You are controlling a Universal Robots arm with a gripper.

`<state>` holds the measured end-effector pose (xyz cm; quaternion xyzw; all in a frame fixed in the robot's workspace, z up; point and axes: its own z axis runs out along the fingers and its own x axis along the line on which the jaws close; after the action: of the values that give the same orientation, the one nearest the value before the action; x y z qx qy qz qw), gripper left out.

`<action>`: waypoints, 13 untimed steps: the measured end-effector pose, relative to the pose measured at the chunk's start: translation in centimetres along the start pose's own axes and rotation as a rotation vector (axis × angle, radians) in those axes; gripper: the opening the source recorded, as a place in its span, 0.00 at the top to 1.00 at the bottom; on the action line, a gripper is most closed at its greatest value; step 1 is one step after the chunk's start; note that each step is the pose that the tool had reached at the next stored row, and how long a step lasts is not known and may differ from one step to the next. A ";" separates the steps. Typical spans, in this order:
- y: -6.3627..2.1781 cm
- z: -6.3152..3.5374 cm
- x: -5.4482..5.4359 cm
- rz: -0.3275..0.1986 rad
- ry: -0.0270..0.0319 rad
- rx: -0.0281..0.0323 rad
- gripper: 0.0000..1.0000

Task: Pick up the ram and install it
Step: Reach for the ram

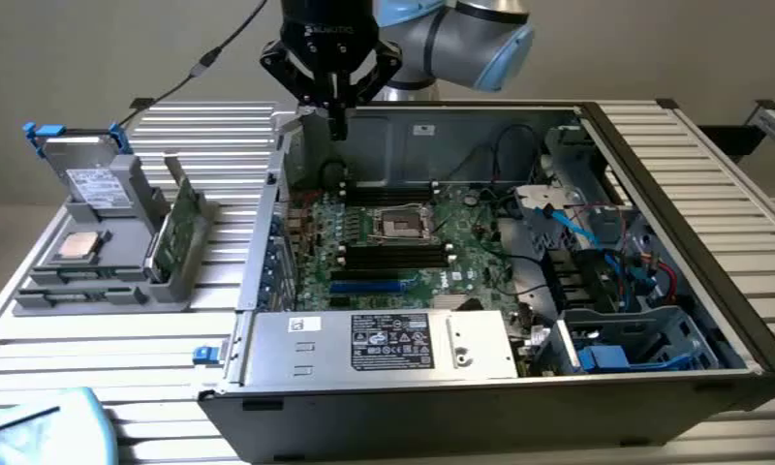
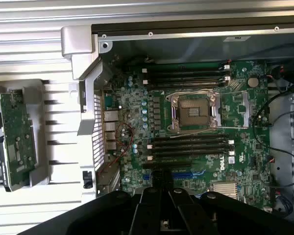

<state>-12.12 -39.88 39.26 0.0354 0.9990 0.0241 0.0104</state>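
Observation:
My gripper (image 1: pixel 340 131) hangs above the back edge of the open computer case (image 1: pixel 697 291), on the exterior view's left side of it. Its dark fingers are pressed together, and I see nothing sticking out between them. In the wrist view the gripper (image 2: pixel 161 190) points down at the green motherboard (image 2: pixel 132 122). Two banks of black memory slots (image 2: pixel 191 147) lie on either side of the CPU socket (image 2: pixel 193 111). The ram is in the grey holder on the exterior view's left.
A grey holder (image 1: pixel 97 291) stands on the exterior view's left. It carries a wide green card (image 1: pixel 170 232), a square silver CPU chip (image 1: pixel 77 247) and a hard drive (image 1: pixel 90 179). The power supply (image 1: pixel 387 344), cables and drive cages crowd the case's near and right parts.

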 end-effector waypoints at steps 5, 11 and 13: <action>0.00 0.00 0.0 0.000 0.0000 0.0000 0.89; 0.00 0.00 0.0 0.000 0.0000 0.0000 0.89; 0.00 0.00 0.0 0.000 0.0000 0.0000 0.89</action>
<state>-12.12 -39.88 39.26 0.0354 0.9990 0.0240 0.0104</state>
